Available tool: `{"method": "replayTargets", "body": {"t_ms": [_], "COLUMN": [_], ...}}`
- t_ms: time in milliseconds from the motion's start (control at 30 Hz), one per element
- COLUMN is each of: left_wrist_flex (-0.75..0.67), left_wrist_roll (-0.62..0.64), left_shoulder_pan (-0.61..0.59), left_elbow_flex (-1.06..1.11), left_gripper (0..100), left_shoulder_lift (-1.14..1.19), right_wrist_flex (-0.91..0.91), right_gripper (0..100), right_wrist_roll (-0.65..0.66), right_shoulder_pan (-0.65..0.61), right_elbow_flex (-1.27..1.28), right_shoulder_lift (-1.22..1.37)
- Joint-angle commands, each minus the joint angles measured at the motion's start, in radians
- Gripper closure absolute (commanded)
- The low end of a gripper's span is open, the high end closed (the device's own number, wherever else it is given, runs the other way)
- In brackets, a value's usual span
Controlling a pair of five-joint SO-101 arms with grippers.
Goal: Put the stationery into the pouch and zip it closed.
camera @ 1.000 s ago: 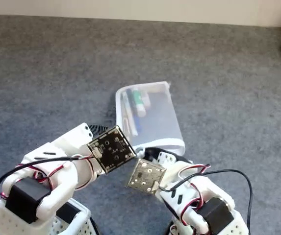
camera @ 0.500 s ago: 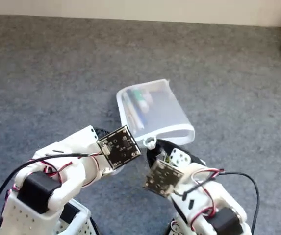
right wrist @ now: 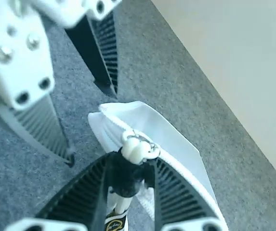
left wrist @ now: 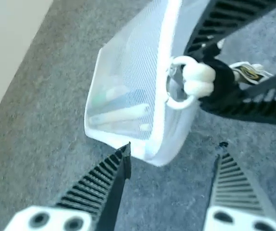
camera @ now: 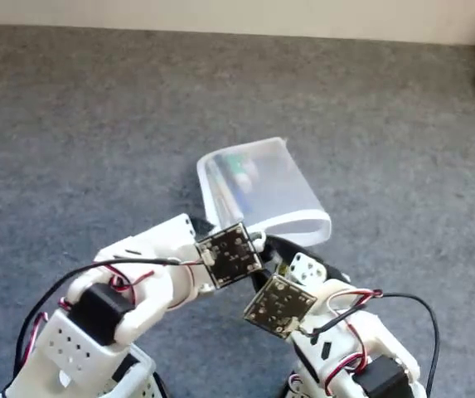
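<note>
The left arm (camera: 150, 286) is swinging in toward the pouch (camera: 266, 186), its wrist now crowding the near corner where a moment ago it was hanging further back; the left jaws are spread wide and straddling that corner without yet touching it; the right jaws are staying pinched on the dark tab of the zip pull (right wrist: 137, 147), having drifted a little sideways, and the pouch's near edge is now reaching further out on that side; the pouch is lying on the grey tabletop (camera: 96, 124) just ahead of both arms, with the pens (camera: 225, 182) already inside it; so, as I am judging it, the loading is done and the arms are setting up to brace one end while the pull is being drawn along; how far the zip is closed I am not managing to tell, since the wrists are covering the mouth from above and the teeth are blending into the white mesh up close; the number of pens is also hard to make out through the wall.
</note>
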Motion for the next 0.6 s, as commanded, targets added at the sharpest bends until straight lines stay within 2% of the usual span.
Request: {"method": "replayTargets", "body": {"t_ms": [0, 200, 400, 567], "left_wrist_flex": [-0.146, -0.316, -0.446, -0.459], "left_wrist_roll": [-0.005, 0.008, 0.052, 0.052], "left_shoulder_pan": [0.018, 0.018, 0.025, 0.025], "left_elbow_flex": [0.044, 0.151, 0.231, 0.243], "left_gripper": [74, 74, 85, 96], "left_shoulder_lift": [-0.001, -0.001, -0.001, -0.001], "right_wrist_flex": [-0.002, -0.002, -0.01, -0.01], "right_gripper": [99.4, 99.4, 99.4, 99.4], "right_wrist_roll": [-0.018, -0.021, -0.023, -0.023], "right_shoulder_pan": [0.007, 0.005, 0.008, 0.008], "right_elbow_flex": [-0.077, -0.077, -0.07, -0.07], "right_shoulder_lift": [-0.007, -0.007, -0.007, -0.007]}}
